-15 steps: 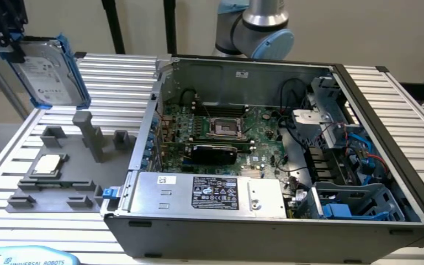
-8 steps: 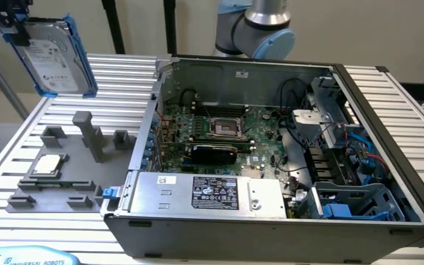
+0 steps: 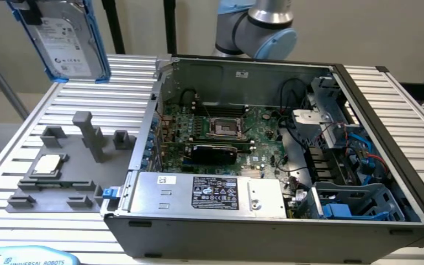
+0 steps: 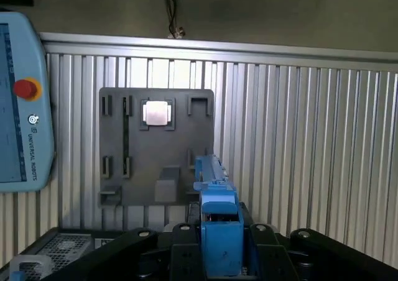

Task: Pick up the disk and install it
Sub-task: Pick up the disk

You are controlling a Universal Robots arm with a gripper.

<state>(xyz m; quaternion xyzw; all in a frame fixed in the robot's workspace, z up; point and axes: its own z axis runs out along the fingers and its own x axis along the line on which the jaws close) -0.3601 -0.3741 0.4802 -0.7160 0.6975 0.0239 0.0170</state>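
The disk (image 3: pixel 64 44), a silver hard drive with a white label and blue rails, hangs upright in the air at the exterior view's upper left, above the ribbed table. My gripper (image 3: pixel 22 6) is shut on its upper end. In the wrist view the disk (image 4: pixel 217 225) is seen edge-on, a blue rail clamped between the black fingers of my gripper (image 4: pixel 221 253). It hangs high over the grey fixture plate (image 4: pixel 124 188).
The open computer case (image 3: pixel 388 165) takes up the exterior view's middle and right, with a silver box with a black label (image 3: pixel 212 193) at the front and a blue drive cage (image 3: pixel 352 201). A small square CPU chip (image 3: pixel 48 164) lies on the fixture plate (image 3: pixel 72 182). A teach pendant (image 4: pixel 22 101) rests nearby.
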